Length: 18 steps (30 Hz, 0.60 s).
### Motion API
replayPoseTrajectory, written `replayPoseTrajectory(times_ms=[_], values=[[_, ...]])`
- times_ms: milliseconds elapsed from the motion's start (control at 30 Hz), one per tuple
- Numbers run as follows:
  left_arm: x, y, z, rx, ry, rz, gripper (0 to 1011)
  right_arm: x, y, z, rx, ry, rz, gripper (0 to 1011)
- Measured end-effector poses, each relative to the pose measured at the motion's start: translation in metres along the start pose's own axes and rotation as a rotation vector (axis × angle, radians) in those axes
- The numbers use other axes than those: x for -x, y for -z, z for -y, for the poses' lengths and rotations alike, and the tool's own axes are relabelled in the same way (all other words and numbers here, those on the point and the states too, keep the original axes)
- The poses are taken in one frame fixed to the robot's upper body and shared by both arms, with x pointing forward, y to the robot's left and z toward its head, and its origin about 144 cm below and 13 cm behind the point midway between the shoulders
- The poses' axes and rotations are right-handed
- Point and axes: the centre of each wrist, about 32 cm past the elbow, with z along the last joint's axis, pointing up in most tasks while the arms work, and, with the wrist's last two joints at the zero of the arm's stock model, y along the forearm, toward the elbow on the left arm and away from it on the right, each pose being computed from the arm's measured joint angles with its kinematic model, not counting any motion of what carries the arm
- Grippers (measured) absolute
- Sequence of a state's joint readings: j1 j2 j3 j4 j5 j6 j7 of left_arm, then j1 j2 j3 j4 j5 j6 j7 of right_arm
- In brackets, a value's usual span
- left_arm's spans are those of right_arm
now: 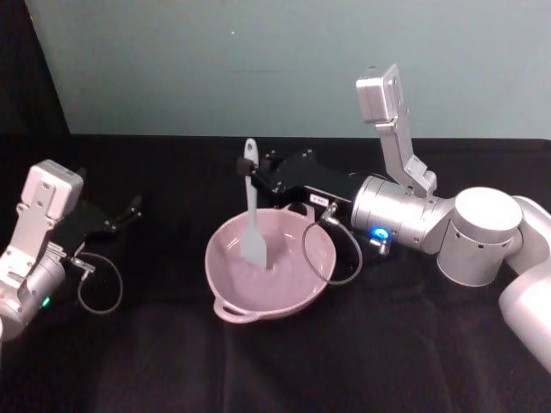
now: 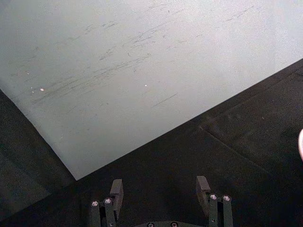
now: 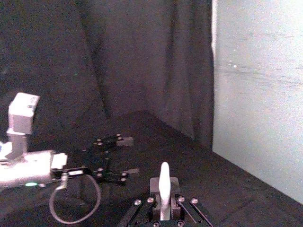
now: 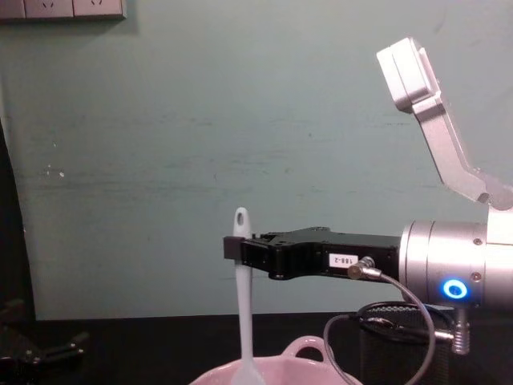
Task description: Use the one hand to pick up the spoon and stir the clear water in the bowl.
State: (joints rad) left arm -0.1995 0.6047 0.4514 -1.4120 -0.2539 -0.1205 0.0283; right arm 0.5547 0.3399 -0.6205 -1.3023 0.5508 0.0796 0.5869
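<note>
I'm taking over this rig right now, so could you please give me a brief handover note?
Right gripper: shut on the spoon near the handle's top end, above the bowl.
Left gripper: open, parked at the left of the table, apart from the bowl.
Spoon: upright, blade down in the bowl.
Done: spoon picked up, blade in the bowl.
Left: the stirring; how much of it is done cannot be told.

Head view looks down from above the jaws; chest view sits close beside them. Both see the right gripper [image 1: 249,165] and spoon [image 1: 251,211].
</note>
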Motion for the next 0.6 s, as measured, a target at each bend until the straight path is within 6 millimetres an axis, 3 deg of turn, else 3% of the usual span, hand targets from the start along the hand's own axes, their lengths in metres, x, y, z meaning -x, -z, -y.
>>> replayPoseTrajectory(times_ms=[267,600], values=[[0.000,0.000,0.000,0.000,0.000,0.000,1011,-0.007,0.001,0.004,-0.003,0.066,0.053,118],[0.000,0.000,0.000,0.000,0.000,0.000,1011,-0.003,-0.003,0.024,0.017,0.091,0.092,118]])
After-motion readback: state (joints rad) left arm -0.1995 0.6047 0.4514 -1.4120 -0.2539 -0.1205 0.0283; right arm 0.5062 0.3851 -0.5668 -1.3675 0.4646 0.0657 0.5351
